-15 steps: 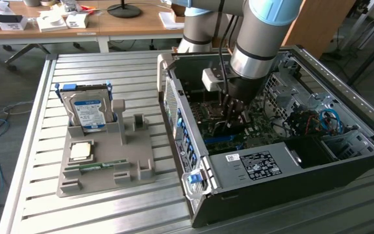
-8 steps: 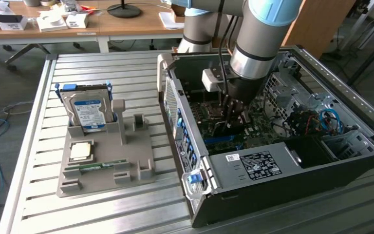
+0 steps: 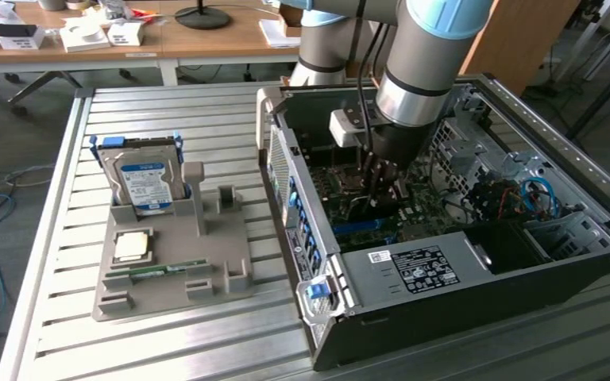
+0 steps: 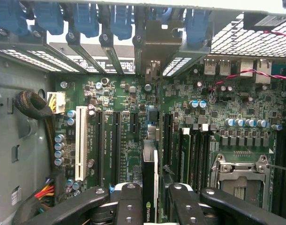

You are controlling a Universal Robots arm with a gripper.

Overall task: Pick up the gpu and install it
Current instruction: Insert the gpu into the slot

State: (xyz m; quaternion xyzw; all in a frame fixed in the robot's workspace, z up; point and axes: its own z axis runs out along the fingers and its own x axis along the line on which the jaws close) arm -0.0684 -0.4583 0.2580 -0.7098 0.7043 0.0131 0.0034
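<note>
Slatted aluminium table (image 3: 178, 103) carries the workstation; a wooden desk (image 3: 210, 40) with small boxes stands behind it at 11 o'clock in the exterior view. An open computer case (image 3: 559, 143) lies on its side on the table. At 9 o'clock from the case sits a grey fixture tray (image 3: 220, 262). A silver hard drive (image 3: 144, 181) with a blue-white label stands upright at the tray's 12 o'clock end. A square processor chip (image 3: 133, 244) lies toward the tray's 8 o'clock corner, with a narrow green memory stick (image 3: 156, 271) just beside it at 5 o'clock. The robot arm (image 3: 422, 63) descends from 12 o'clock into the case, placing the gripper (image 3: 380, 190) over the motherboard (image 4: 227, 103), with the labelled grey cover (image 3: 416, 266) at 5 o'clock from it. In the wrist view, the gripper (image 4: 151, 194) pinches the gpu (image 4: 150, 159) edge-on between its black fingers (image 4: 129, 201). The card stands upright over the dark expansion slots, between the white slot (image 4: 80, 140) and the processor socket (image 4: 239, 176). Its metal bracket (image 4: 154, 47) points toward the rear openings beneath the blue clips (image 4: 86, 18). Whether the card edge is seated in a slot cannot be determined.
</note>
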